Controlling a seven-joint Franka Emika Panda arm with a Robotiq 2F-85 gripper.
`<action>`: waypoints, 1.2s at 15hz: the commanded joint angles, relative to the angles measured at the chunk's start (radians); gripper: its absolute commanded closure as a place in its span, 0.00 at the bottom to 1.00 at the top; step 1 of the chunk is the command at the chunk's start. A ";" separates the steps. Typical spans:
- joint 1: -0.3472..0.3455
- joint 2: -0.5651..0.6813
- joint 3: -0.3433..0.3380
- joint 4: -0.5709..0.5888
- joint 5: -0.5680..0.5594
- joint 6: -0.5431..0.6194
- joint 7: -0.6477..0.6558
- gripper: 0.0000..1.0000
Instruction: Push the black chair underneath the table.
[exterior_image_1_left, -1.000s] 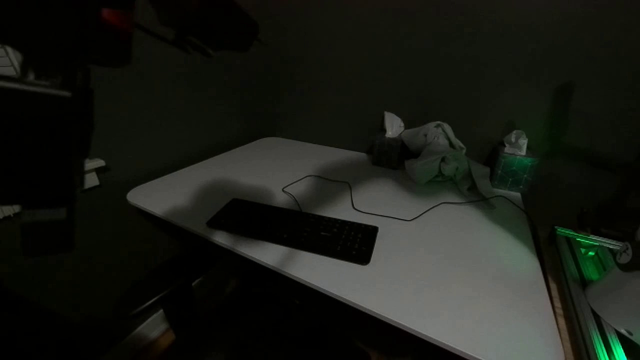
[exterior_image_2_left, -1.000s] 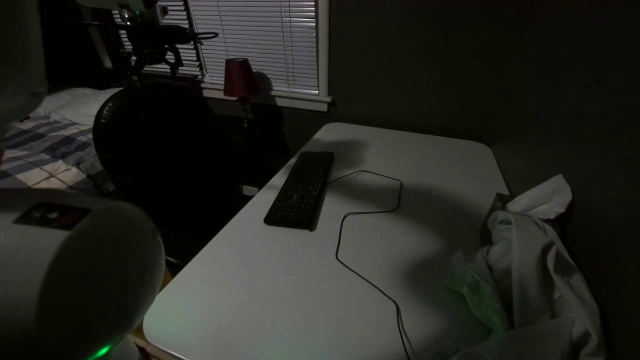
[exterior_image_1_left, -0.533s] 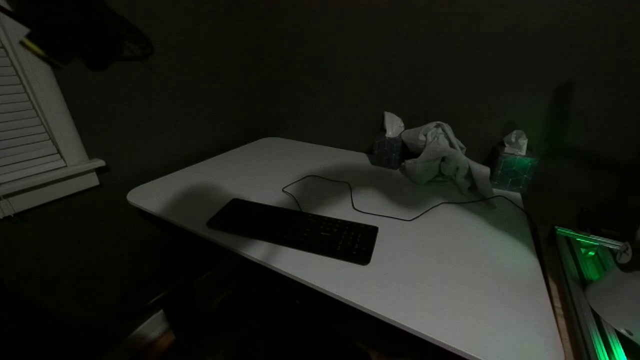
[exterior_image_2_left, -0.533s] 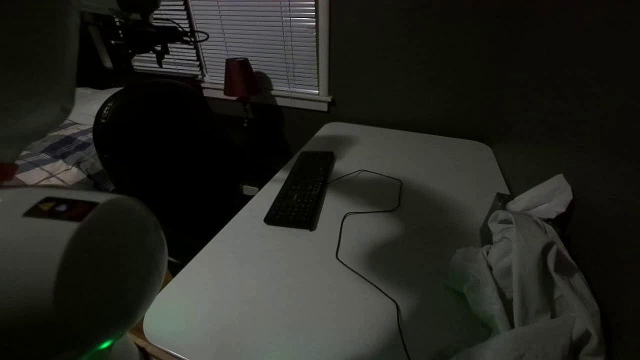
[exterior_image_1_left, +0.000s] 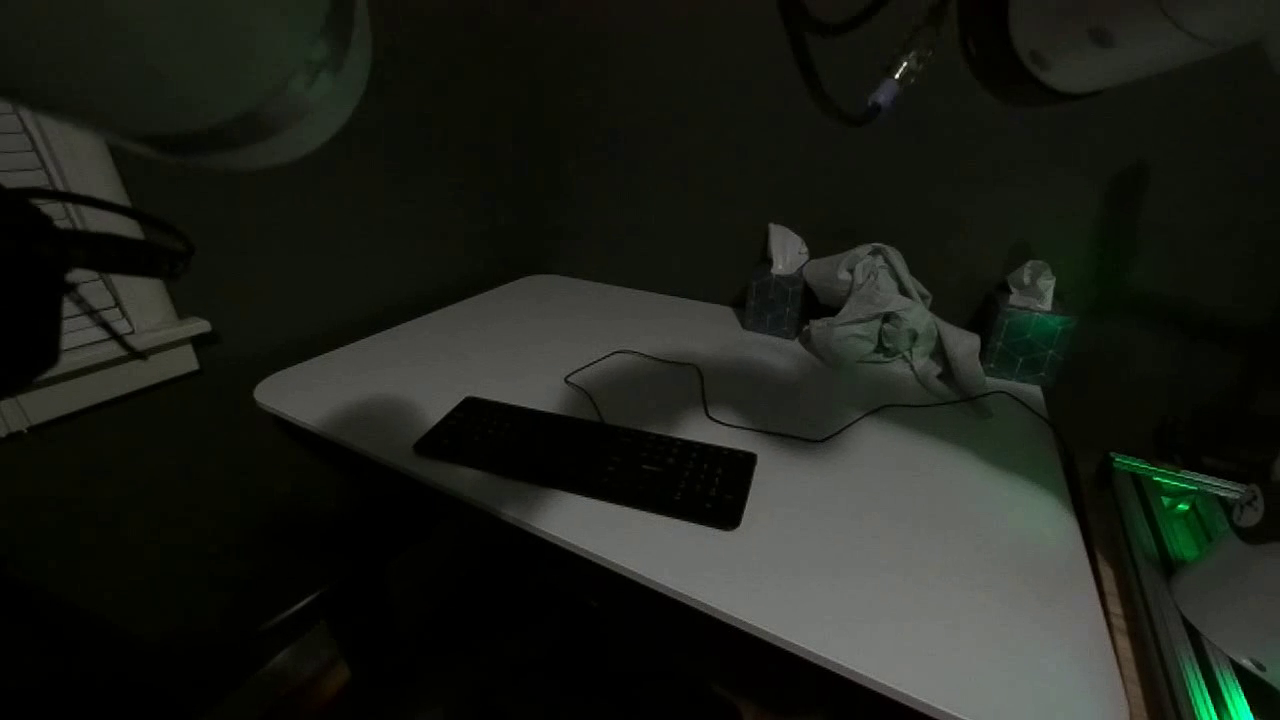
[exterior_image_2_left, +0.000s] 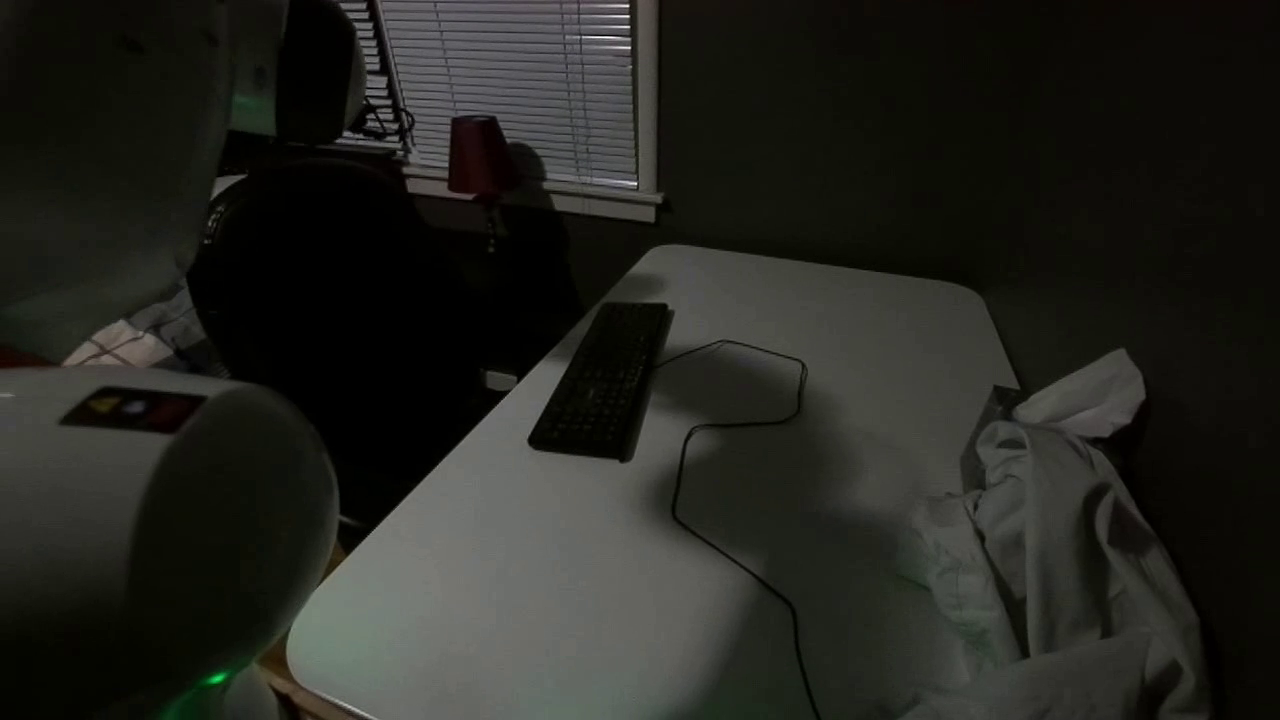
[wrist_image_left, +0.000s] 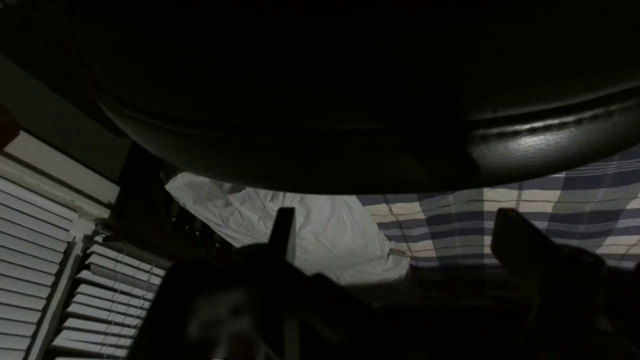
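Observation:
The black chair stands at the long side of the white table, with its tall rounded backrest upright and beside the tabletop. The table also shows in another exterior view, where the space below it is too dark to make out the chair. In the wrist view the chair's curved dark edge fills the upper part. My gripper is open, with its two fingers wide apart and nothing between them. The chair edge lies just beyond the fingertips, apart from them in the picture. The arm hides the gripper in an exterior view.
A black keyboard with a long cable lies on the table. Two tissue boxes and a crumpled pale cloth are along the wall side. A red lamp, a window and a plaid bed are beyond the chair.
The arm has swung; its white links now show at the top of an exterior view. The gripper, seen earlier above the chair, is now hidden behind a link. The chair has not visibly moved.

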 joint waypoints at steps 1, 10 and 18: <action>0.021 0.130 0.061 0.146 0.054 0.031 -0.082 0.00; 0.061 0.230 0.111 0.282 0.082 -0.037 -0.205 0.00; 0.138 0.229 -0.043 0.326 -0.010 -0.181 -0.284 0.00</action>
